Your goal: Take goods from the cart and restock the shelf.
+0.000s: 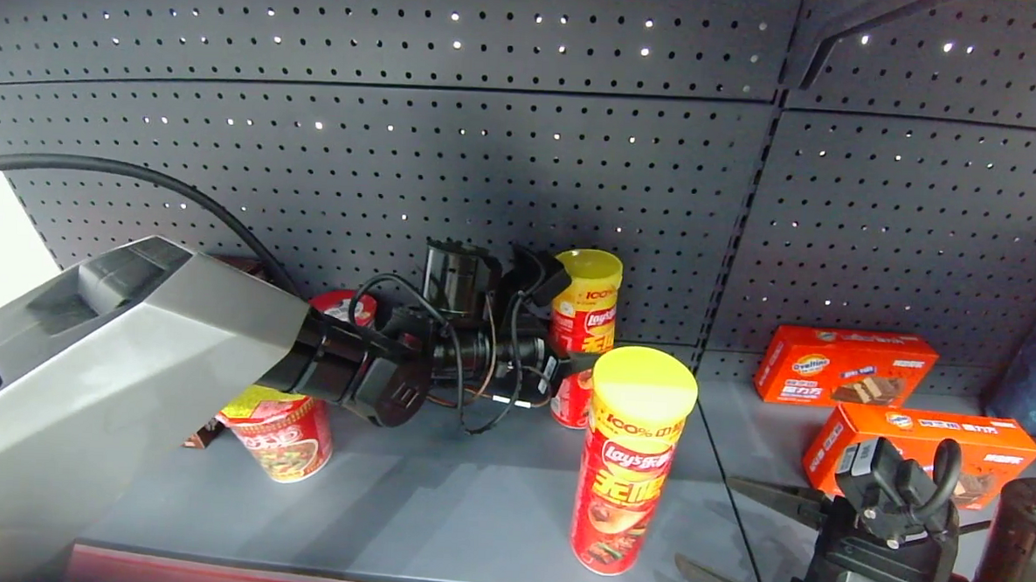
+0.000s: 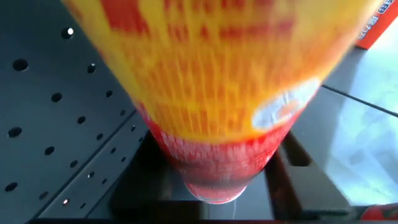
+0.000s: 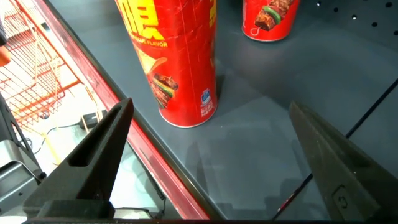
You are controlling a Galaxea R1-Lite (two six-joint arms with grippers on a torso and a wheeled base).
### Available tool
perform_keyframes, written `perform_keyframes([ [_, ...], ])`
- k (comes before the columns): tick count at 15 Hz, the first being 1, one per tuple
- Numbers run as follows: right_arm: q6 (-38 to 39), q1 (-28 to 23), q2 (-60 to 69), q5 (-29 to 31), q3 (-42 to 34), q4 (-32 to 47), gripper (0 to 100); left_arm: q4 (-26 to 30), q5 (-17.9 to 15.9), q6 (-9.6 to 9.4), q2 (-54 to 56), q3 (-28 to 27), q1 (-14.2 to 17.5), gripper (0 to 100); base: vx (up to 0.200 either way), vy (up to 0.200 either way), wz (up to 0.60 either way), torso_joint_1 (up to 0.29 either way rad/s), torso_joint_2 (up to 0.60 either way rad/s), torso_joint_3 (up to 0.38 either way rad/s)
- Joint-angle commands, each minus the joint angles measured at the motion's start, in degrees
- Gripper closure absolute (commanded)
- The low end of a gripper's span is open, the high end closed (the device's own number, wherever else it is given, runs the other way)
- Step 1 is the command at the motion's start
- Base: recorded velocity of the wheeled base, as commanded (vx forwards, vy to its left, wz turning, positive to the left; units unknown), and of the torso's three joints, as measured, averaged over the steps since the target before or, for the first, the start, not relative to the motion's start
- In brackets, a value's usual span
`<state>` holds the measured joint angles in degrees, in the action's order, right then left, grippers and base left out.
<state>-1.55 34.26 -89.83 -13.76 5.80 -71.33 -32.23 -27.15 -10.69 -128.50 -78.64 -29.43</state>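
While the left end effector (image 1: 572, 363) is opening around the middle of the rear chip can (image 1: 583, 316), its fingers (image 2: 298, 177) sit on either side of the tube. The tube is upright, just behind the front chip can (image 1: 633, 462) and close to the pegboard back panel (image 1: 401, 163). Whether its base rests on the shelf (image 1: 439, 506) or hangs a touch above it cannot be told.

The right end effector (image 1: 705, 520) is released, its jaws spread wide and holding nothing. It is just right of the front chip can at the shelf's front edge, and neither finger touches that can.

The front chip can stands upright near the shelf's red lip (image 3: 118, 124), apart from the rear chip can. To its left is a bare stretch of deck that ends at a cup of noodles (image 1: 280, 434). A second cup (image 1: 342, 305) sits farther back on that side, partly hidden by the left arm. To its right, past a seam in the deck, one orange box (image 1: 843, 366) lies near the panel and another orange box (image 1: 922, 444) lies nearer the front. The red wire cart (image 3: 31, 68) stands beyond the lip, lower than the front chip can.
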Motion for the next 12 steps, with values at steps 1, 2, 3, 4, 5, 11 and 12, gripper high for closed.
perform_keyframes([
  [1, -0.03, 0.02, -0.17, -0.04, -0.27, -0.04, 0, -0.02, 0.17, -0.38, -0.52, -0.11, 0.07, 0, 0.000, 0.000, 0.00, 0.000, 0.00, 0.000],
  [2, -0.03, 0.02, -0.17, 0.05, -0.44, 0.05, 0, -0.11, 0.17, -0.47, -0.43, 0.07, -0.02, 0, 0.000, 0.000, 0.00, 0.000, 0.00, 0.000],
  [3, -0.03, 0.02, -0.17, 0.05, -0.44, 0.05, 0, -0.20, 0.25, -0.47, -0.26, 0.16, -0.02, 0, 0.000, 0.000, 0.00, 0.000, 0.00, 0.000],
  [4, -0.12, -0.51, -0.17, -0.04, -0.53, 0.22, 0, -0.29, 0.34, -0.47, -0.08, 0.33, -0.02, 0, 0.000, 0.000, 0.00, 0.000, 0.00, 0.000],
  [5, -0.12, -0.68, -0.17, -0.04, -0.53, 0.31, 0, -0.46, 0.43, -0.47, 1.41, 1.30, -0.02, 0, 0.000, 0.000, 0.00, 0.000, 0.00, 0.000],
  [11, -0.39, -1.03, 0.10, 0.49, -3.08, 0.31, 0, -1.78, 4.91, -0.38, 17.58, 17.82, 0.16, 0, 0.000, 0.000, 0.00, 0.000, 0.00, 0.000],
  [12, -0.74, -1.12, 0.27, 0.58, -3.96, 0.40, 0, -1.78, 6.49, -0.38, 22.50, 23.71, 0.07, 0, 0.000, 0.000, 0.00, 0.000, 0.00, 0.000],
])
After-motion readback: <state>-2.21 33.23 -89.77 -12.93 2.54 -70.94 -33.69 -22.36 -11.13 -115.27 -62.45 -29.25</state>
